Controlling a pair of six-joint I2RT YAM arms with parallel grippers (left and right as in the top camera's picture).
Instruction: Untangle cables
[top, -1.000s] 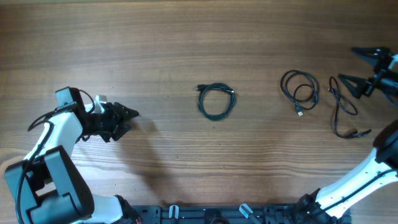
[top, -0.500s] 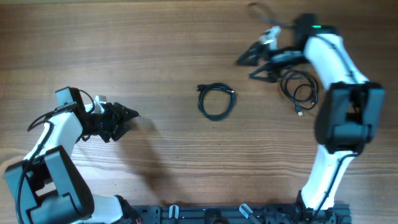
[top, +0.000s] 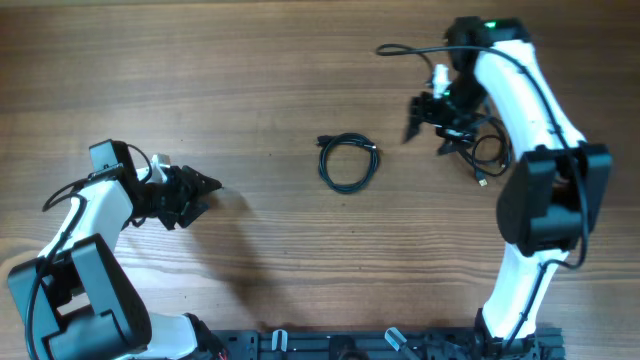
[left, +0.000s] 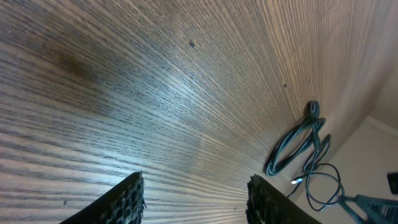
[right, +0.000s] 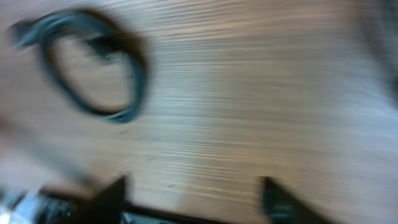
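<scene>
The right pincer (top: 430, 128) hangs spread and empty just beside the loose cable (top: 490, 150) toward the tabletop's (top: 250, 80) right edge, so a hasty sweep could snag a loop and drag it into the coiled cable (top: 347, 162) at mid-tabletop, while the left pincer (top: 205, 190), likewise gaping and empty, waits near the left edge.

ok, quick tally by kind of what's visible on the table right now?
Cables: 2 (teal coil, loose black loop partly under the right arm)
Robot arms: 2 (right arm, left arm)
Total: 4
More cable could be hidden under the right arm.
</scene>
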